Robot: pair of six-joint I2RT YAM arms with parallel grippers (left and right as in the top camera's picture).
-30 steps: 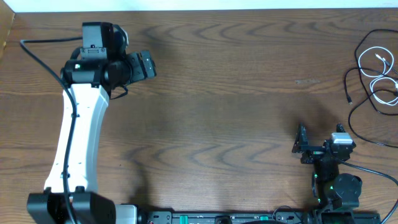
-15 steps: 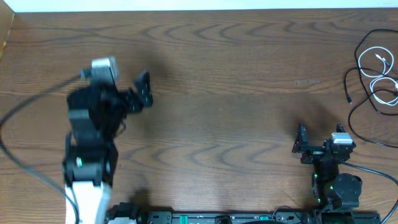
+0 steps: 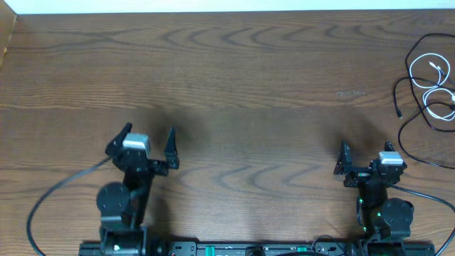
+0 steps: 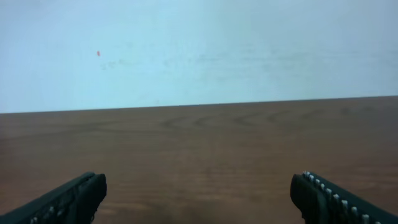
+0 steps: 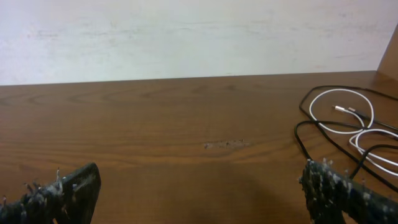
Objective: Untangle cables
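The black cable [image 3: 397, 96] and the white cable [image 3: 426, 97] lie looped over each other at the table's far right edge. In the right wrist view the white cable [image 5: 311, 104] and the black cable [image 5: 297, 134] show ahead on the right. My right gripper [image 3: 366, 153] is open and empty near the front edge, short of the cables; its jaws [image 5: 199, 193] are wide apart. My left gripper [image 3: 148, 135] is open and empty at the front left, far from the cables. Its jaws [image 4: 199, 199] face bare wood.
The brown wooden table [image 3: 249, 85] fills the view. A pale wall [image 4: 199, 50] stands beyond its far edge. Thick black arm cables trail by the left base [image 3: 43, 206] and the right base [image 3: 426, 195].
My left arm has pulled back from the far left of the table to the front edge and now sits folded low. The right arm and the cables have not moved.
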